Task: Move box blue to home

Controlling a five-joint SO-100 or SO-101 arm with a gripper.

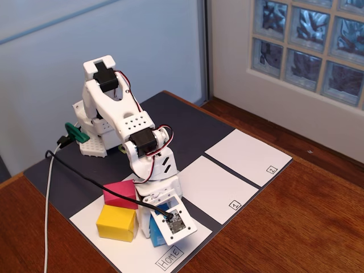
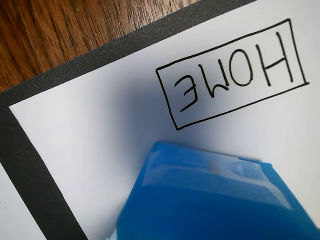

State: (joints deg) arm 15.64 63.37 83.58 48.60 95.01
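Note:
The box blue stands on the home sheet, just above its boxed "Home" label. My gripper reaches down over the block and closes round it; the wrist camera housing partly hides the fingers. In the wrist view the box blue fills the bottom of the frame and covers the fingertips, with the home sheet and the upside-down label right behind it.
A pink block and a yellow block stand on the home sheet just left of the gripper. Sheets "1" and "2" lie to the right on the dark mat. A black cable crosses the mat.

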